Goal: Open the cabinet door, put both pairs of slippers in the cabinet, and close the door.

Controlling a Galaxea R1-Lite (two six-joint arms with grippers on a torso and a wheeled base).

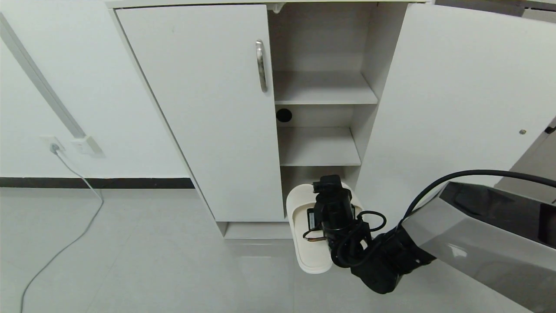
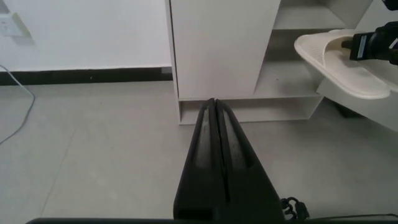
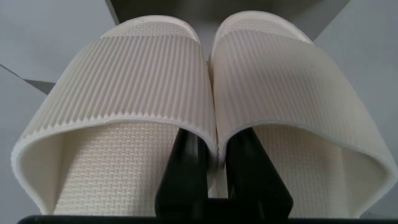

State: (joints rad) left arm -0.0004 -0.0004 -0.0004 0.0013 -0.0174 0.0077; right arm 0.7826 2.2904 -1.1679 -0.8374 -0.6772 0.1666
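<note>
Pair of slippers (image 1: 306, 248) clamped between right gripper (image 3: 217, 171) fingers before the open cabinet (image 1: 321, 89); left gripper (image 2: 215, 109) fingers pressed together.

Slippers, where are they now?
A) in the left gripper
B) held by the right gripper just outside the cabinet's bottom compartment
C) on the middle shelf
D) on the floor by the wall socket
B: the right gripper pinches the two slippers together by their inner strap edges, in front of the open bottom compartment.
</note>
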